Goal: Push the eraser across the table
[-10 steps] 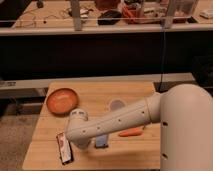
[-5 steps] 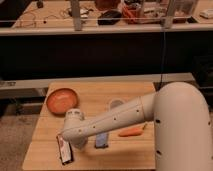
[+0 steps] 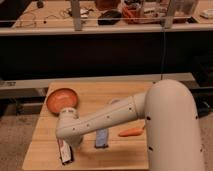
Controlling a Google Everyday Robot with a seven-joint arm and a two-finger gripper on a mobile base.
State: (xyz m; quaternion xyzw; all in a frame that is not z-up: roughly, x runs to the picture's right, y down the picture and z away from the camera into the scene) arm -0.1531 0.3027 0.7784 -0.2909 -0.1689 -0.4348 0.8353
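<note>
The gripper [image 3: 72,143] sits low over the front-left part of the table [image 3: 42,144], tucked under the rounded white wrist of the 1 arm, which reaches in from the right; the wrist covers it, so I cannot tell whether it is open or closed. Just to the left of it lies the eraser [image 3: 65,152], flat on the wood. Its far end is hidden under the wrist and its near end points toward the front edge of the table. Its long axis runs roughly front to back, tilted slightly. The gripper appears to be beside the eraser's right long side, though contact itself is hidden. A sideways push would therefore meet the long side, and most of the free table lies to the right and toward the back. Just to the right, a small blue-grey block [image 3: 102,138] lies parallel to the eraser, with a carrot [image 3: 131,132] beyond it; an orange bowl [image 3: 62,99] stands behind, near the back-left corner.
</note>
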